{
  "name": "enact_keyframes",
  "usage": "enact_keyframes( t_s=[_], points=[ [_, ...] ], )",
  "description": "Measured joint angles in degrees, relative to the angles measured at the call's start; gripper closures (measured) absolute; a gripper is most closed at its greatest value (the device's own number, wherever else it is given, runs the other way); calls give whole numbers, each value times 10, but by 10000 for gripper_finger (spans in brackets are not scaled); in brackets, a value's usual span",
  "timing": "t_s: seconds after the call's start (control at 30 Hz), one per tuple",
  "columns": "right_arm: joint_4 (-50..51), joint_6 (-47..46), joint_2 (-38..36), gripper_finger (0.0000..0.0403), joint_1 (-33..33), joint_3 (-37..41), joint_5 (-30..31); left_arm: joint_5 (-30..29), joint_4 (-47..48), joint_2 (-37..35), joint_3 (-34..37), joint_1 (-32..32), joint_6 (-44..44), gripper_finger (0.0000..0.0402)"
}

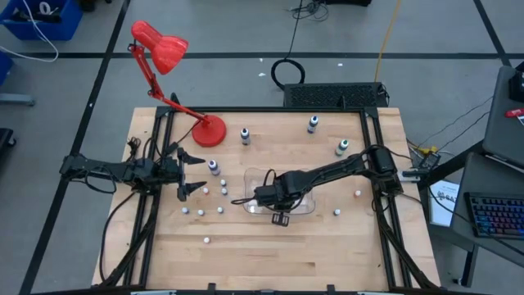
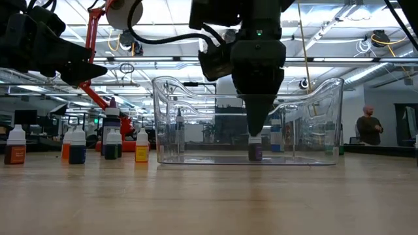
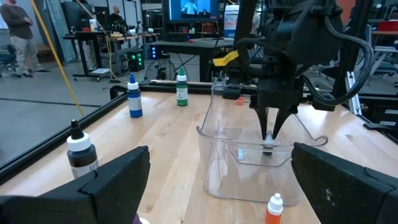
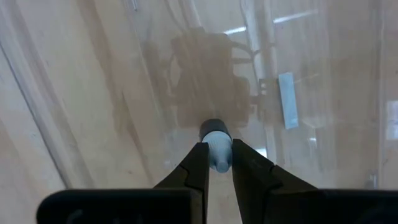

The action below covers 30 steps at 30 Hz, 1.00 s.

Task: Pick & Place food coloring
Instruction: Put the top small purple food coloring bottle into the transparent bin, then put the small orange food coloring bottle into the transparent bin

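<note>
Waiting over the left part of the counter (image 1: 270, 258), the left hand (image 1: 190, 173) has its fingers spread wide and carries nothing; several small food coloring bottles (image 1: 211, 201) stand loose just beside it and toward the middle. Further right, the right hand (image 1: 266, 197) reaches down into the clear tray (image 1: 304, 208) and is closed on one small bottle (image 4: 216, 148), holding it by its white cap.

The relation that matters is vertical: this bottle stands upright, its long axis in line with the fingers, directly below the right hand. In the low view its base (image 2: 255, 152) seems to rest on the tray floor, so I judge that only a release and a straight lift remain.

The right wrist view shows the grip clearly but not the height. The low view shows the height, but the grip there is partly hidden by the tray wall.
</note>
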State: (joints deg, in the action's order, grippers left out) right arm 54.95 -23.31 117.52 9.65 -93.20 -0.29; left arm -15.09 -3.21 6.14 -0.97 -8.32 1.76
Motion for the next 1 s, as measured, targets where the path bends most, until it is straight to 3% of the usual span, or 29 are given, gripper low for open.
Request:
enact_keyframes(
  t_s=[0.23, 0.47, 0.6, 1.0],
  points=[
    [-9, -3, -1, 364, 0, 4, 1, 0, 0, 0, 0, 0, 0, 14],
    [-8, -24, 3, 275, 0, 3, 0, 0, 0, 0, 0, 0, 0, 14],
    [-8, -30, 2, 246, 0, 2, 0, 0, 0, 0, 0, 0, 0, 14],
    [12, -86, -86, 243, 0, 2, 3, 0, 0, 0, 0, 0, 0, 14]
  ],
)
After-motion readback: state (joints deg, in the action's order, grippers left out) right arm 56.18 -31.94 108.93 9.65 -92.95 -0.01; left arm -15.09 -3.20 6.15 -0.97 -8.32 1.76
